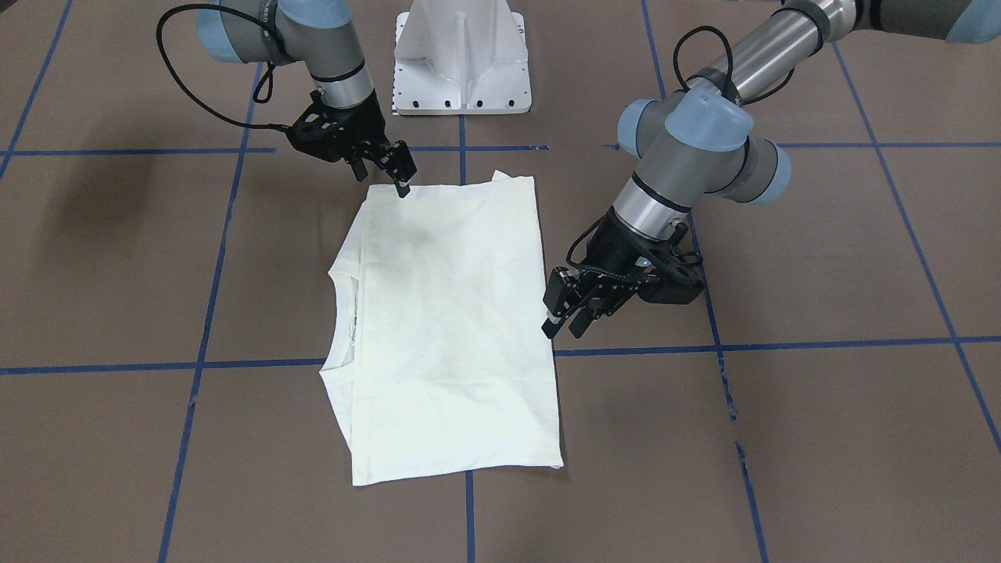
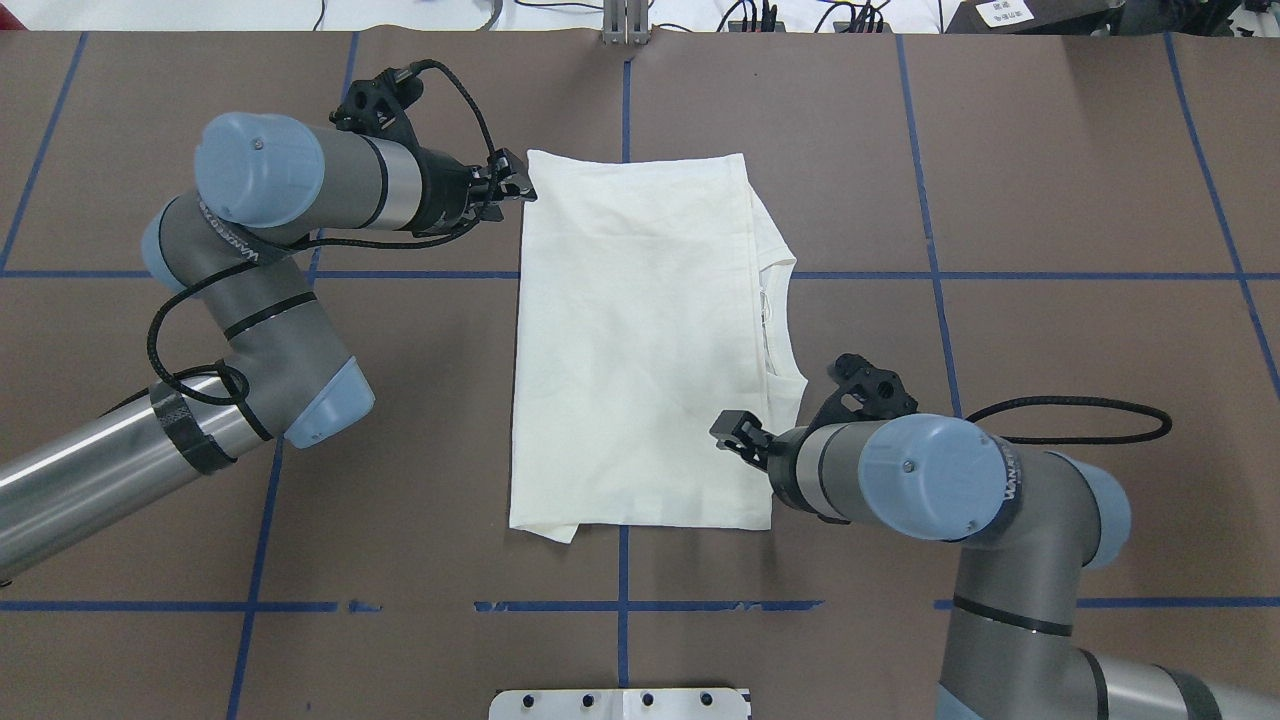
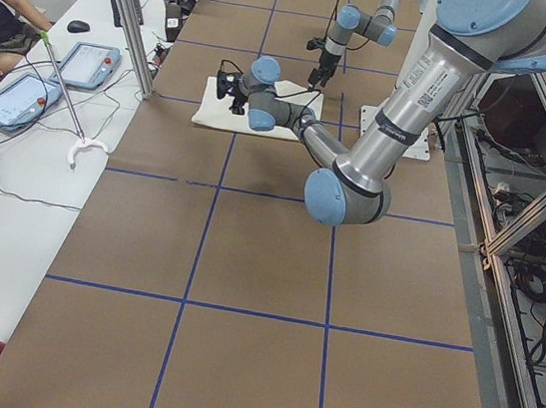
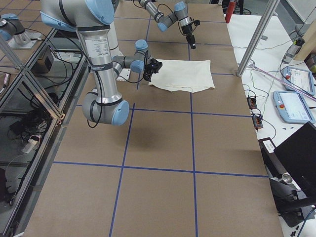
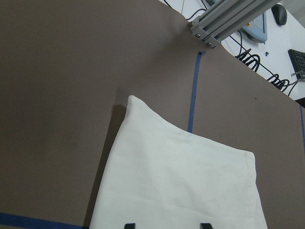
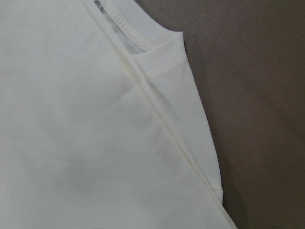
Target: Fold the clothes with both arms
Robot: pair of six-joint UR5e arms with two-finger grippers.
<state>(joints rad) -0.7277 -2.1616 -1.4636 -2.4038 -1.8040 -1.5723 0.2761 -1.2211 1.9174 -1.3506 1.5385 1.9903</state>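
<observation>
the cream shirt [image 2: 640, 340] lies folded into a tall rectangle in the middle of the brown desk [image 2: 1050, 150], plain side up, with no print showing. its ribbed neckline [image 2: 778, 320] peeks out along the edge on the robot's right, and a small flap sticks out at the near left corner. blue tape lines [image 2: 620, 580] run under and around it.

the left pincer [image 1: 567, 319] hovers at the shirt's left edge, towards the far corner. its two fingertips [image 5: 128, 224] stand apart with nothing between them (the wrist view shows only cloth and desk below them).

the right pincer [image 1: 385, 178] is low over the near right corner of the shirt, just beside the neckline, with one fingertip at the cloth's edge. its jaws look parted and nothing is pinched in them.

the white pedestal base [image 1: 463, 70] stands on the near side, well apart from the shirt.
</observation>
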